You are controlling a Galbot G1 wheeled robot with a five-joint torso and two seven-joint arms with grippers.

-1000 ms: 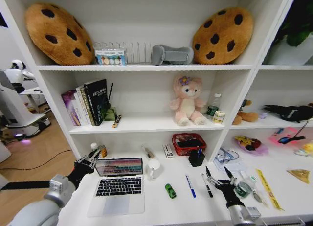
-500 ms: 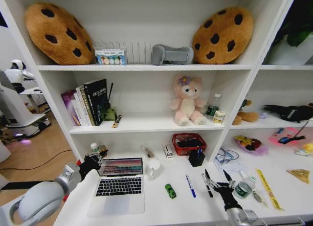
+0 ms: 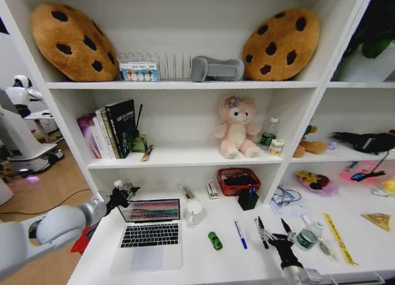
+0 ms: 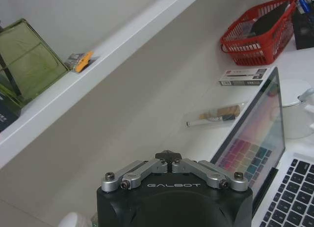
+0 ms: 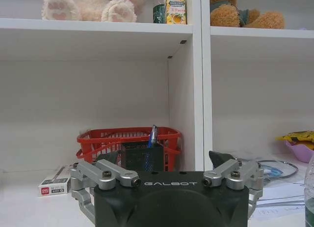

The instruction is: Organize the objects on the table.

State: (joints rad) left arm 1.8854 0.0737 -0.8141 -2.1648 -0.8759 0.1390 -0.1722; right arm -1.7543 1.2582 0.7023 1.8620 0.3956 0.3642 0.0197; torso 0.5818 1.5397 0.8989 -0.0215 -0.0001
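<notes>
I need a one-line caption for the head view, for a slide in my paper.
Left gripper at the open laptop's lid corner; right gripper, open, over the desk near the pens.

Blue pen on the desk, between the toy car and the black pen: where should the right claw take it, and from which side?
Judging from the head view, grip the blue pen at mid-barrel from straight above, fingers closing across its width. It lies flat on the white desk, with bare desk on both sides between the green toy car and the black pen. The right claw is nearby.
</notes>
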